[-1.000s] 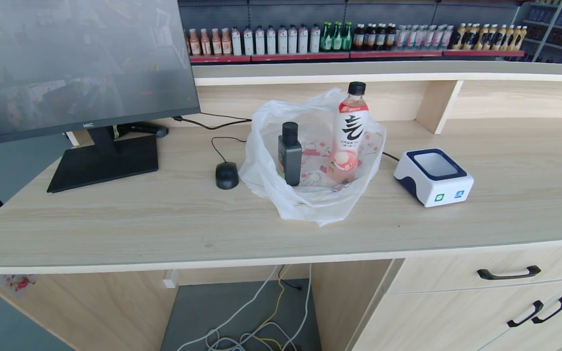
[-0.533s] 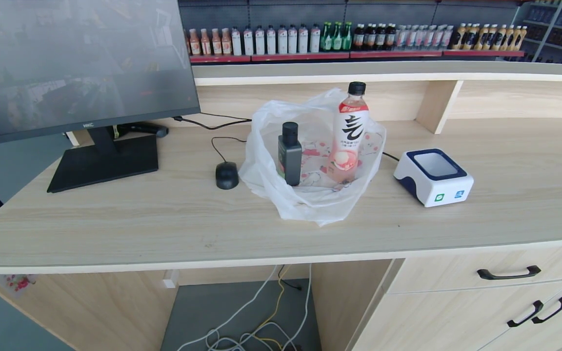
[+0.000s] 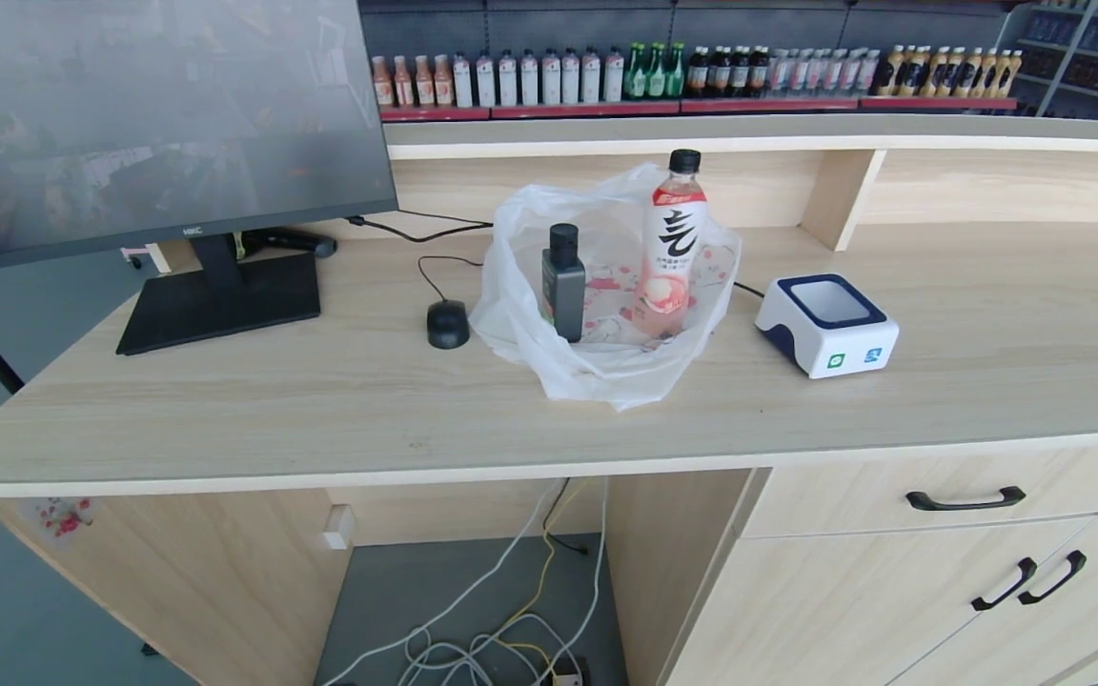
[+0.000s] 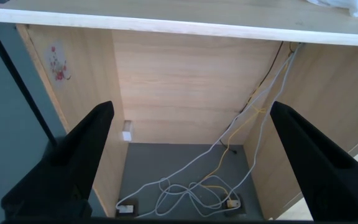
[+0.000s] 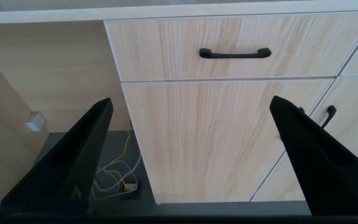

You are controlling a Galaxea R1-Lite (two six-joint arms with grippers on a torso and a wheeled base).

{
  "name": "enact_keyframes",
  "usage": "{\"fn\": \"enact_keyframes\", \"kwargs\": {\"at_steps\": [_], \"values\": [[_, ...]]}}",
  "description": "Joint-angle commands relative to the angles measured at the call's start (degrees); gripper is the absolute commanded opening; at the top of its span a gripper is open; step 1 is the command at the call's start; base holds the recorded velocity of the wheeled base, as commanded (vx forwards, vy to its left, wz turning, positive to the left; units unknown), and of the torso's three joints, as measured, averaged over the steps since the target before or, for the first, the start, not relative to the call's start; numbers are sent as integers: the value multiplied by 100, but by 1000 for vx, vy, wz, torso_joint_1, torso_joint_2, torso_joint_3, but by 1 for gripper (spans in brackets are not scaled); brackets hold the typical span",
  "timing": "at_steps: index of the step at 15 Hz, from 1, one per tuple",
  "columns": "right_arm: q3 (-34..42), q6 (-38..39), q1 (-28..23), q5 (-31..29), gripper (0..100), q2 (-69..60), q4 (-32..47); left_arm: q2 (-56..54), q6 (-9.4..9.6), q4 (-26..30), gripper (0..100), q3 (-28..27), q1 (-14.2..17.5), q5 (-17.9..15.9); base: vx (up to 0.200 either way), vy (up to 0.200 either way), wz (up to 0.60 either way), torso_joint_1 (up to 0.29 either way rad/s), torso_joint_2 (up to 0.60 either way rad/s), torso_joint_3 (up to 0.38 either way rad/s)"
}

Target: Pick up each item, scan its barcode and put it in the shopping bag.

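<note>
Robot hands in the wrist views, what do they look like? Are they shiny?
The left hand and the right hand look the same. Each has two plain black fingers, dull rather than shiny. They are broad at the base and narrow to a slanted tip, like a wedge. No cables, stickers or markings can be seen on them.

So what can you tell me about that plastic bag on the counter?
The shopping bag is thin, translucent white plastic, crumpled, with a reddish print inside. It sits open-mouthed on the wooden counter, between the mouse and the scanner, walls low in front, higher behind. A dark flask and a taller pink drink bottle stand upright inside it.
</note>
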Motion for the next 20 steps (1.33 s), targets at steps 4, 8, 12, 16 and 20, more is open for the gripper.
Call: {"fn": "enact_keyframes", "kwargs": {"at_steps": [4, 8, 12, 16, 20], "values": [[2, -4, 0, -3, 100, 6, -4, 0, -10, 0, 100, 0, -4, 0, 0, 0, 0, 0, 0, 0], [2, -4, 0, 6, 100, 6, -4, 0, -10, 0, 100, 0, -4, 0, 0, -150, 0, -3, 2, 2], [2, -13, 0, -3, 100, 6, -4, 0, -10, 0, 100, 0, 5, 0, 0, -200, 0, 7, 1, 2], [2, -4, 0, -3, 100, 6, -4, 0, -10, 0, 100, 0, -4, 0, 0, -200, 0, 5, 2, 0], [2, -48, 0, 6, 100, 6, -4, 0, -37, 0, 100, 0, 5, 0, 0, -200, 0, 1, 1, 5]]}}
